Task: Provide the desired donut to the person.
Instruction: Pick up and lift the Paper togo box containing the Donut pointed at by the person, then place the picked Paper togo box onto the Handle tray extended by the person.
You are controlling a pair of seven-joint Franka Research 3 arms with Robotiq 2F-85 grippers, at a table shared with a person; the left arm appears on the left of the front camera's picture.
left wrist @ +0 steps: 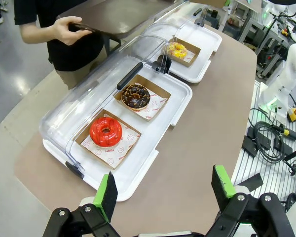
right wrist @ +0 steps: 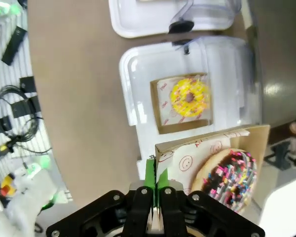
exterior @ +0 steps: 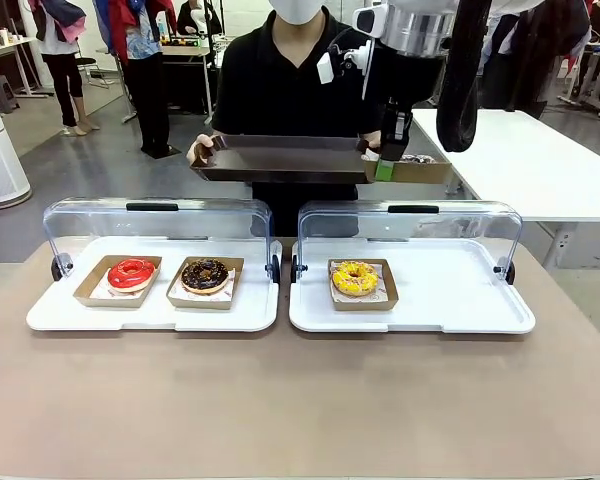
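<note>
You can see the right gripper with its green fingers pressed together on the paper-lined edge of a cardboard box, so it pinches the box wall. In this box lies the sprinkle donut, dark glazed with coloured sprinkles. In the front view, the box hangs from this gripper high above the far side of the table, just at the right end of the dark tray which the person holds out in front of the body. You cannot tell whether the box already touches that tray. One hand of the person grips the left end of the tray. The left gripper hovers over the near edge of the table with its fingers spread wide, and nothing is between them. Ahead of it stands the left white tray with its clear lid tipped back. It carries the red donut and the chocolate donut, each in its own cardboard box, side by side. The right white tray has its lid also open, and the yellow donut sits in a box at its left part.
</note>
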